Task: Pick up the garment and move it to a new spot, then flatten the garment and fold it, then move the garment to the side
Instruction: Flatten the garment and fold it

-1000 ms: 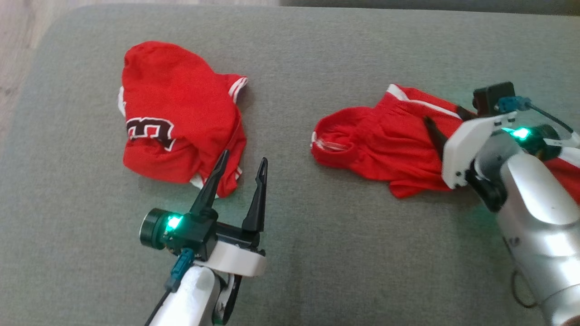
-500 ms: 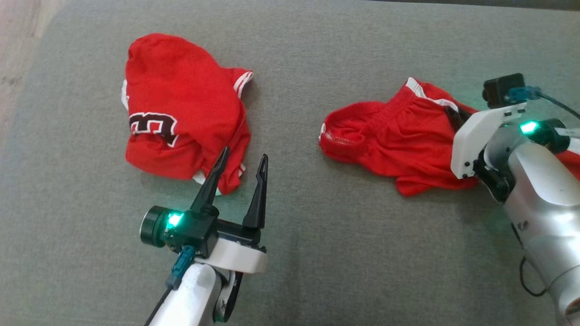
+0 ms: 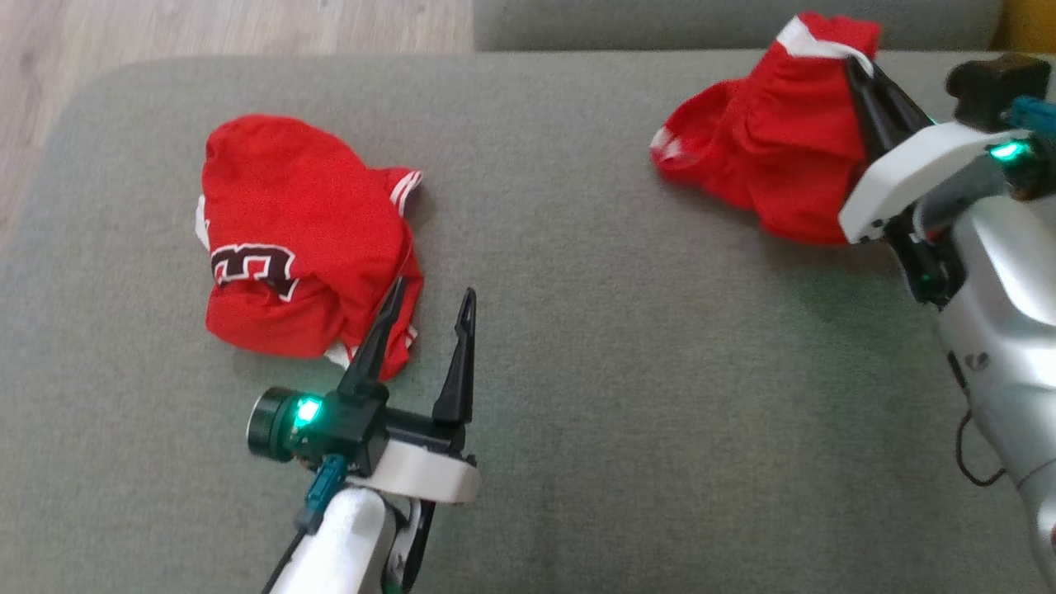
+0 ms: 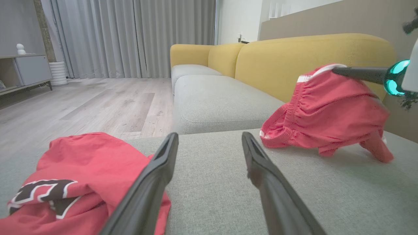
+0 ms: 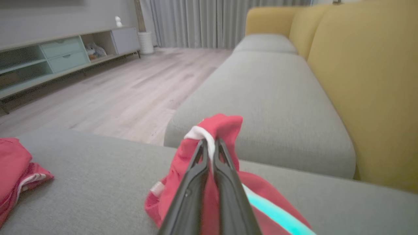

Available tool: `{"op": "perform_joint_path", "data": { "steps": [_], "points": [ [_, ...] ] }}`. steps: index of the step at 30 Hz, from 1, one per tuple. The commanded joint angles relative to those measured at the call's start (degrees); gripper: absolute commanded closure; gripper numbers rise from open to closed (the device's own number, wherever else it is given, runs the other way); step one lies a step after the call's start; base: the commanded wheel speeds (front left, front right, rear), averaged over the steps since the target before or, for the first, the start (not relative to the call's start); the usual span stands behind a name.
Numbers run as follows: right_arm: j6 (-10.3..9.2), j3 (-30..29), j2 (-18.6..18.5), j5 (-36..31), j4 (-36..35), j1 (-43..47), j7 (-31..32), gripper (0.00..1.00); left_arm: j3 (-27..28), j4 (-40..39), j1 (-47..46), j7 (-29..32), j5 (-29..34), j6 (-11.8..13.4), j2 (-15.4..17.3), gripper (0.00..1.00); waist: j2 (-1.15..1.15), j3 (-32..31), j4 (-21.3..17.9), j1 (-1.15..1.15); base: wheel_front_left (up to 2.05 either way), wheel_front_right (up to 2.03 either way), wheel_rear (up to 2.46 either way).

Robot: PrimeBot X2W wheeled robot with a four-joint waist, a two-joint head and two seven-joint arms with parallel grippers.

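My right pincer (image 5: 210,145) is clamped tight, its two dark fingers pressed together on a fold of the red garment (image 3: 767,148) at its white-trimmed edge. From that pinch the cloth hangs down and off to the pincer's left. Its long axis runs from the trimmed corner, high at the fingertips, to the gathered waistband opening, which points toward my other arm. The low end looks to rest on the grey sofa cushion (image 3: 619,330) beneath the pincer, while the pinched end is clear of it. To this pincer's right rises the yellow backrest (image 5: 365,81).

My left pincer (image 3: 435,290) stands wide and empty, low over the same cushion and well apart from the garment. Just beside its left finger lies a crumpled red jersey (image 3: 289,223) with a dark numeral. That finger crosses the jersey's hem in my views, and I cannot tell whether they touch.
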Motion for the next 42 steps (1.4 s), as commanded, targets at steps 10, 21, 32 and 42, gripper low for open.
{"op": "perform_joint_path", "data": {
  "steps": [10,21,32,42],
  "points": [
    [0.39,7.4,2.5,-6.9,-15.7,10.8,-3.0,1.00,3.2,-1.6,2.4,-0.5,0.8,0.1,0.0,0.00,0.00,-4.7,-2.8,0.00,0.00,0.00,0.00],
    [0.39,16.0,7.2,-14.1,-20.7,25.8,2.4,0.00,3.8,-1.1,3.6,-0.5,1.3,-0.4,0.0,0.00,0.00,-7.1,-3.6,0.00,0.00,0.00,0.00],
    [0.39,7.8,8.1,-13.3,-23.8,30.5,1.6,0.00,4.7,-1.3,4.7,-0.5,1.3,-0.1,0.0,0.00,0.00,-8.5,-4.5,0.00,0.00,0.00,0.00],
    [0.39,-19.0,12.8,-19.2,-37.1,41.2,-2.0,0.00,6.1,-2.8,5.9,-0.5,1.1,0.1,0.0,0.00,0.00,-8.5,-8.1,0.00,0.00,0.00,0.00]
  ]
}}
